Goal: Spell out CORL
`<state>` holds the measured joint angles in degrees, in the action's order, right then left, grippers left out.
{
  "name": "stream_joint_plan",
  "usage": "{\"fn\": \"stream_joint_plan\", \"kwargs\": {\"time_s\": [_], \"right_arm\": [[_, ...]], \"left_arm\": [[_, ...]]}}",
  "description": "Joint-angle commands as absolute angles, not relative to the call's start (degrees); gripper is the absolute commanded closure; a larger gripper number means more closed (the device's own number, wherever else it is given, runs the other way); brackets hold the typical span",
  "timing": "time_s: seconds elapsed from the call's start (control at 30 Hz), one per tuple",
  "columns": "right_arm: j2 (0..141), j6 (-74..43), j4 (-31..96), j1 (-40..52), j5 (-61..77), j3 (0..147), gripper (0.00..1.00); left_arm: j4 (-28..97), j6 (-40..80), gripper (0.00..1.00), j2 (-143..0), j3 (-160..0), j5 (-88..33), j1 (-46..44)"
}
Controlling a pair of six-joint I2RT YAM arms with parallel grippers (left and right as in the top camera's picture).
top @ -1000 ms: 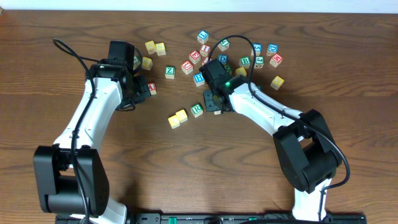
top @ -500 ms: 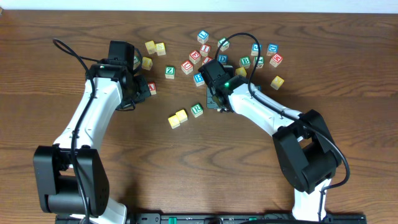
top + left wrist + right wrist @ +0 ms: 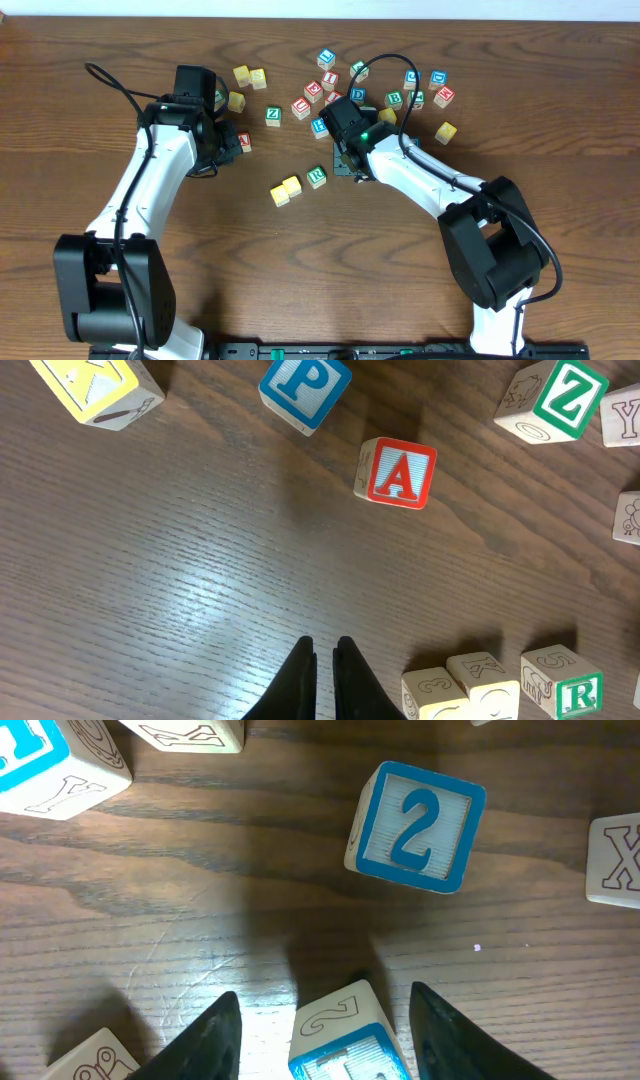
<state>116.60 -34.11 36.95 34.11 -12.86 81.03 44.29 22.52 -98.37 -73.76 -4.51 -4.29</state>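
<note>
The green R cube [image 3: 316, 177] sits near the middle of the table [image 3: 200, 300]. A pair of yellow cubes [image 3: 282, 194] touches each other just to its lower left.

The right arm reaches up and left from its base, its wrist bent down right beside the R cube. The right gripper [image 3: 325, 995] has its fingers parted around a blue-edged cube [image 3: 345, 1040]. There is a gap on one side, so the cube is not clamped. Its letter cannot be read.

The left arm stretches up from its base and bends toward the R cube. The left gripper [image 3: 322, 650] hangs well to that cube's upper left, near a red A cube [image 3: 397, 472]. Its fingers are pressed together on nothing.
</note>
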Motion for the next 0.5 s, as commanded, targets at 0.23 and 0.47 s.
{"fn": "stream_joint_plan", "kwargs": {"time_s": [0.23,0.47], "right_arm": [[114.6,-23.8,36.2,34.2,-14.1,85.3,0.5],[114.6,-15.4,38.6,34.2,-1.9,91.1,0.67]], "left_arm": [[44.2,22.6,0.92,-98.5,-73.5,-3.8,-4.2],[46.3,22.9,0.92,-95.2,-73.7,-3.8,-4.3]]}}
